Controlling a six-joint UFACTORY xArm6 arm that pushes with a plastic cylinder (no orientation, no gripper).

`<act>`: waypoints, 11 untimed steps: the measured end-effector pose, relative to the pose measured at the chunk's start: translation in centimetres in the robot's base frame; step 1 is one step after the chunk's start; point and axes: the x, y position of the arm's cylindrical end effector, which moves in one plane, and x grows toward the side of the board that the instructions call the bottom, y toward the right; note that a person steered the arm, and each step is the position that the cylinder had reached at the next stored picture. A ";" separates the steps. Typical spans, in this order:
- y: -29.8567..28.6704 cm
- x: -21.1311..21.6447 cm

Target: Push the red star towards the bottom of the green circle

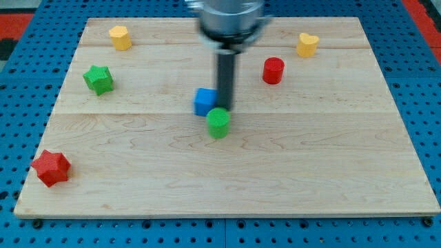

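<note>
The red star [51, 167] lies near the board's bottom left corner. The green circle [218, 122] sits near the board's middle, with a blue block [204, 101] touching it at its upper left. My tip [225, 108] stands just above the green circle, at the blue block's right side, far to the right of the red star. The rod rises from there to the arm's blurred grey body [229, 21] at the view's top.
A green star [98, 79] lies at the left. A yellow block [120, 37] is at the top left. A yellow heart [307, 44] is at the top right, and a red cylinder [273, 70] lies below and left of it. The wooden board [310, 172] rests on a blue pegboard.
</note>
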 end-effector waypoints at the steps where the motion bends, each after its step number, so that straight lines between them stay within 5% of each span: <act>1: -6.0 -0.2; 3: -3.4 -4.8; 5: -7.7 -0.4; 8: -6.3 -4.6; 11: -14.1 6.9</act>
